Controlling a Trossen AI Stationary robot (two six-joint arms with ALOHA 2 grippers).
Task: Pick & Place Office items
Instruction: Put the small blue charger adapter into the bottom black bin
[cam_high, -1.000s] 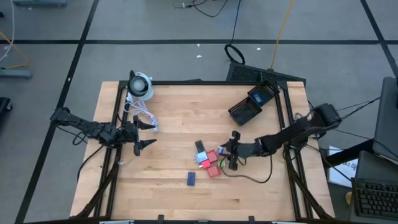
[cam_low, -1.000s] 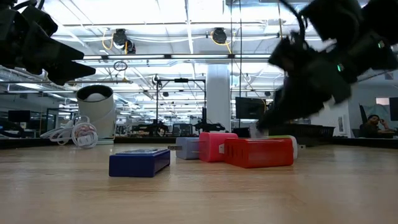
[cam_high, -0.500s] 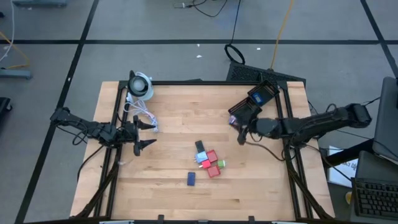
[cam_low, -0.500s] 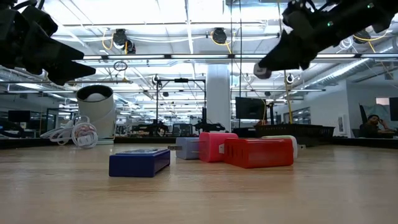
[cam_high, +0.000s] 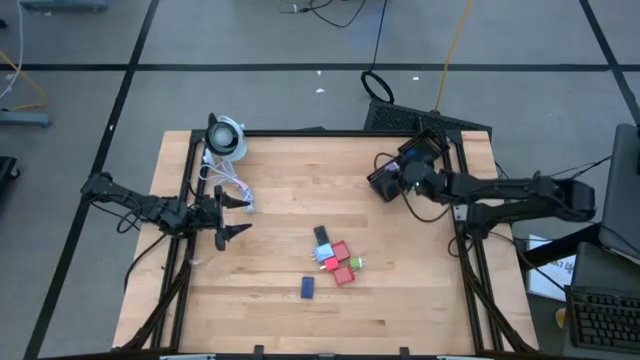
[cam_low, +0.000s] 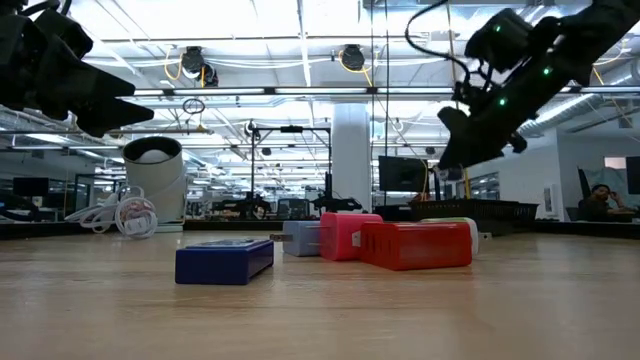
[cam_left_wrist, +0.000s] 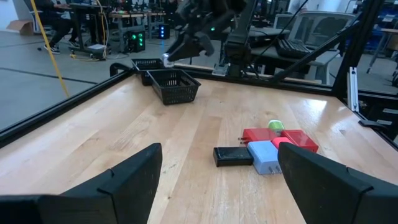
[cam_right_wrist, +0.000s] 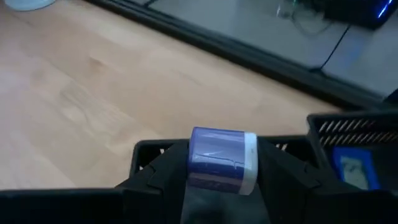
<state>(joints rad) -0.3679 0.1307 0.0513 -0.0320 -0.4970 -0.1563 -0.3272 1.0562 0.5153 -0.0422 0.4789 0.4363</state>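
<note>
While the left gripper (cam_high: 232, 216) idles released, the right gripper (cam_right_wrist: 219, 163) clasps a lilac block (cam_right_wrist: 224, 157).

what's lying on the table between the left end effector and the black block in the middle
Nothing: in the high view, bare wooden tabletop runs from the open left end effector to the small flat black rectangular block.

White coiled cable (cam_high: 228, 185) beside round white-and-black device (cam_high: 226, 137); two black mesh baskets (cam_high: 393, 177)

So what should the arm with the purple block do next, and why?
Probably lower a little and open its jaws. The right gripper holds the lilac block right over the black basket, so letting go should drop it inside. The left gripper just waits near the cable.
</note>
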